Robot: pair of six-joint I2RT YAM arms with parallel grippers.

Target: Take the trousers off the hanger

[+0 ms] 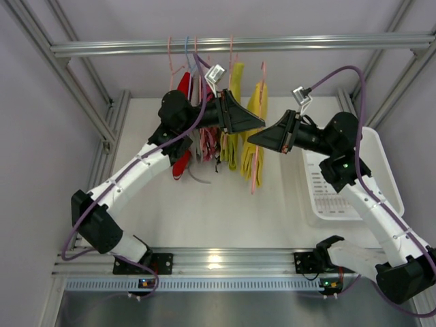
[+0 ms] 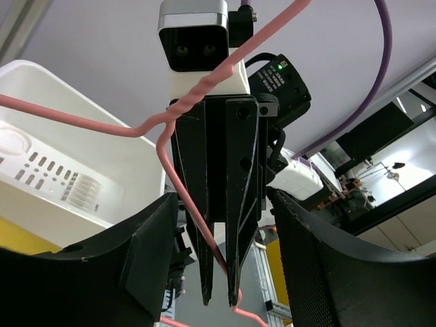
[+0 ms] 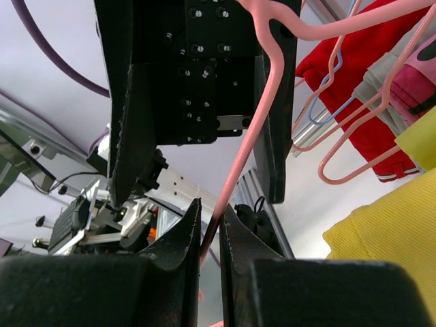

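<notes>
Slippage of the pink hanger (image 3: 246,150) is risked, its thin wire pinched by the right gripper (image 3: 212,216), the left gripper (image 2: 221,204) splayed.

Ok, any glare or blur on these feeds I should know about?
Top external: evenly lit, one glare spot on the near rail. Left wrist: background washed out at right, pink hanger crisp. Right wrist: right gripper dark and soft; red garment sharp.

White table (image 1: 204,211) carries a basket (image 1: 332,204) (white, perforated).
</notes>
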